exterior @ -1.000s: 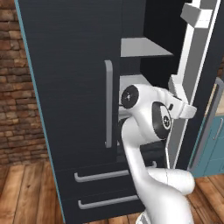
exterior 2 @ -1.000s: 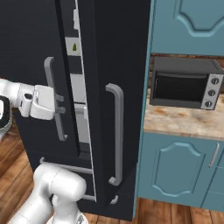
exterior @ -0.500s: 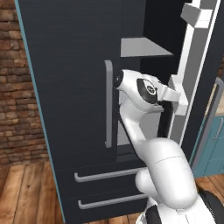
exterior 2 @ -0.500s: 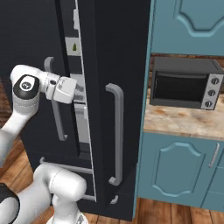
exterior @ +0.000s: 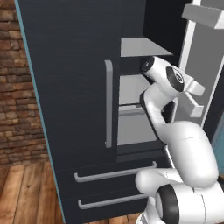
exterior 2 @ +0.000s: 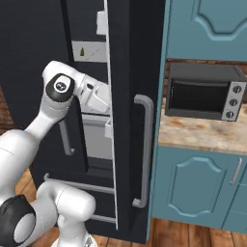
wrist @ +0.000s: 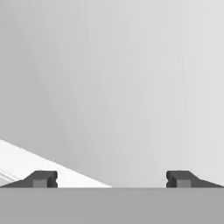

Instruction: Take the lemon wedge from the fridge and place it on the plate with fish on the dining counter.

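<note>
The charcoal fridge [exterior: 70, 87] has its left door shut and its right door [exterior 2: 129, 120] swung open. The lemon wedge [exterior 2: 83, 51], tiny and yellowish-green, sits on an upper light grey shelf [exterior 2: 91, 52]. My arm reaches into the opening one shelf level lower, and the hand [exterior 2: 98, 99] is partly hidden behind the door's edge. In the hand view my gripper [wrist: 110, 179] is open, its fingertips [wrist: 41, 178] wide apart with nothing between them, facing a pale grey inner wall. The plate with fish and the dining counter are out of view.
The open door's grey bar handle [exterior 2: 144, 149] stands close to my right. A toaster oven [exterior 2: 205, 91] rests on a stone top over teal cabinets [exterior 2: 198, 188]. A brick wall [exterior: 22, 109] lies left of the fridge, above the two lower drawers [exterior: 113, 173].
The arm has swung from in front of the left door's handle to the right and into the fridge opening. The jaws stayed open.
</note>
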